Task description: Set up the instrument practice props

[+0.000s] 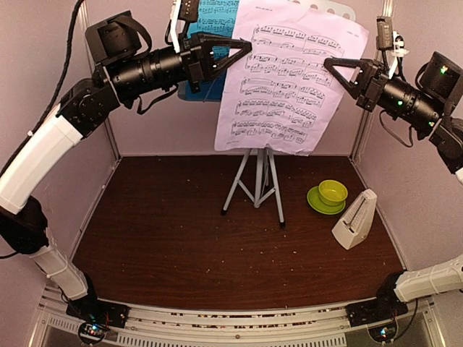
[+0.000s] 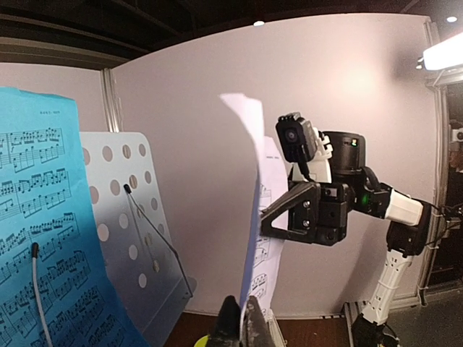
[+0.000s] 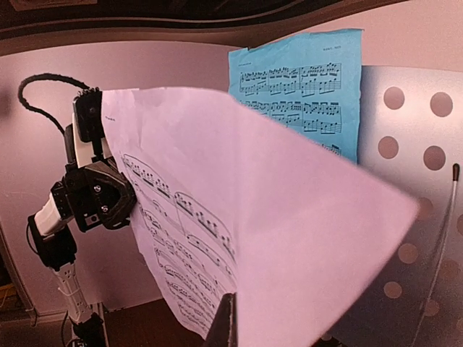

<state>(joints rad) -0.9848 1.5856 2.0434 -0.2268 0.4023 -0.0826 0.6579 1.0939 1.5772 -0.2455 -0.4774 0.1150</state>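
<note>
The lilac music sheet hangs upright in front of the music stand, held by both side edges. My left gripper is shut on its left edge, and the left wrist view shows the paper edge-on between the closed jaws. My right gripper is shut on the right edge, where the sheet fills the right wrist view. The cyan sheet rests on the pale perforated desk behind. Grey tripod legs stand on the brown floor. A cream metronome stands upright at the right.
A lime-green cup sits on its saucer between the tripod and the metronome. Pale walls close in the left, back and right sides. A thin wire page holder lies against the desk's bare right half.
</note>
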